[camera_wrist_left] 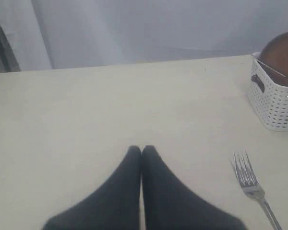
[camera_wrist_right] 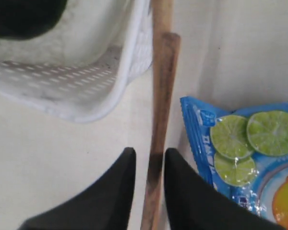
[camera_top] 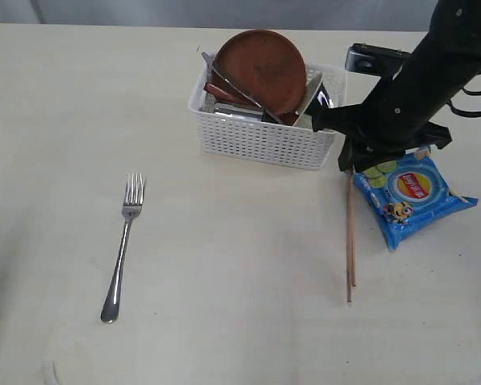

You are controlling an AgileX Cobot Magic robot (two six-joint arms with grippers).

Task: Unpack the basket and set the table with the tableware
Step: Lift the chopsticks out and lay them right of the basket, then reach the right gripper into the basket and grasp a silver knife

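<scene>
Print check: only the blue chip packet [camera_top: 415, 196] on the tabletop [camera_top: 224, 305] carries printing.
Its face has a round red-and-yellow brand badge, the lettering too small and blurred to read, with printed lime slices and a small yellow cartoon figure. No legible text, number or sign.

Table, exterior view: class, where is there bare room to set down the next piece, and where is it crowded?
Free: the wide table strip between the fork and the chopsticks, nearer the camera than the basket; also the stretch left of the fork. Crowded: right of the basket, where chopsticks, chip packet and right gripper cluster.
</scene>
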